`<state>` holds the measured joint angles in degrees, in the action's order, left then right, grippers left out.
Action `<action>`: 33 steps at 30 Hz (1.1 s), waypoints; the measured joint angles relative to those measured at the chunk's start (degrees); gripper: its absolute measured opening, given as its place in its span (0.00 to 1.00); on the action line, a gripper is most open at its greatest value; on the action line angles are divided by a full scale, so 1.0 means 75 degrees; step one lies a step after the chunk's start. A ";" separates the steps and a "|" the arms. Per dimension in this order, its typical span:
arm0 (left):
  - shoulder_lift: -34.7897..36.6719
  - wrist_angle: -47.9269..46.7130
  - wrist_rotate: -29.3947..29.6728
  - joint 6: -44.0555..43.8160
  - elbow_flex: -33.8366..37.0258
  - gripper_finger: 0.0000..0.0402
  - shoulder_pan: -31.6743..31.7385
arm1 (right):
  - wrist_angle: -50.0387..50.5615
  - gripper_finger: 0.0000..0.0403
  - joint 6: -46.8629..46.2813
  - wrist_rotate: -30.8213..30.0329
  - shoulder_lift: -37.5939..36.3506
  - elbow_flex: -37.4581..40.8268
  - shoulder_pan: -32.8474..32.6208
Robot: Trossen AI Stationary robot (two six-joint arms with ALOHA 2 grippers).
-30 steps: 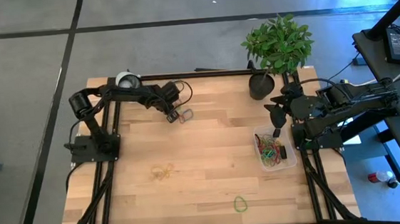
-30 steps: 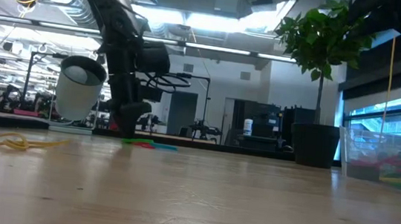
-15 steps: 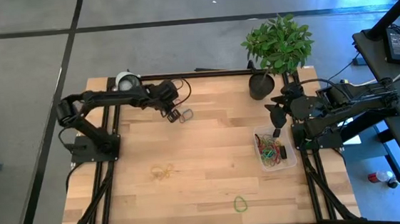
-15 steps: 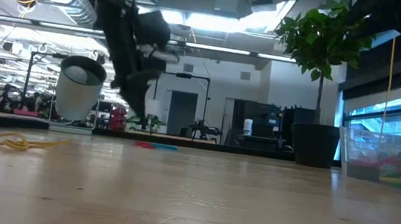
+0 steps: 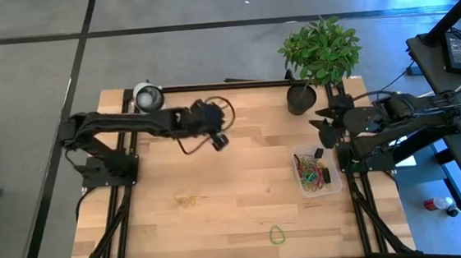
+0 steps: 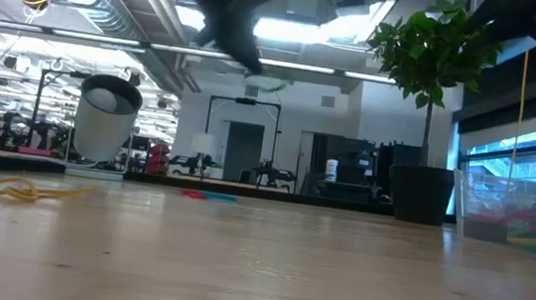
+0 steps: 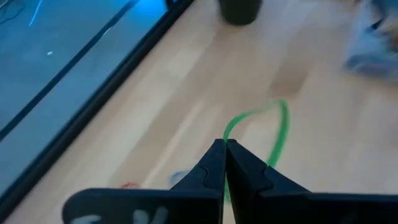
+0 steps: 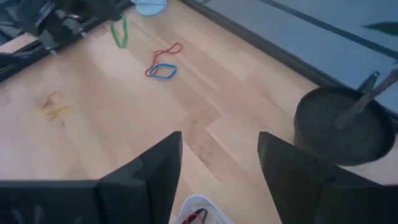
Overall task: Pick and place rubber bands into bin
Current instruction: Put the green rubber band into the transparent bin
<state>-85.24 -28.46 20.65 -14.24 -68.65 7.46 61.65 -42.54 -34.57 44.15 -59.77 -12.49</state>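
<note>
My left gripper (image 7: 225, 144) is clamped on a green rubber band (image 7: 277, 127). The bin (image 5: 316, 172), directly below my half-open right gripper (image 8: 217, 163), holds several; yellow bands (image 5: 190, 199) remain behind.

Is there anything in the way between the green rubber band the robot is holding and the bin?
Nothing visible. The left gripper, jaws shut on the green rubber band, is lifted above bare table. The bin lies to its right; the plant pot stands behind that path.
</note>
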 joint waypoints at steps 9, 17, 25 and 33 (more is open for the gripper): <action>-0.1959 0.0277 0.0921 -0.1014 -0.1956 0.01 -0.1530 | -0.0006 0.53 0.0945 0.0159 -0.0633 0.0000 0.0000; -0.4361 0.1350 0.0898 -0.0783 -0.4430 0.00 -0.2053 | -0.0026 0.53 0.1092 0.0161 -0.0724 0.0000 0.0000; -0.6622 0.1991 0.0368 -0.0458 -0.7037 0.01 -0.1926 | -0.0163 0.53 0.1049 0.0161 -0.0706 0.0000 0.0000; -0.8234 0.1997 -0.0154 -0.0475 -0.8734 0.01 -0.1525 | -0.0163 0.53 0.0698 0.0161 -0.0706 0.0000 0.0000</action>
<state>-147.00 -13.49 19.49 -17.80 -134.16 -3.98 60.42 -37.30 -33.36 38.85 -59.77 -12.49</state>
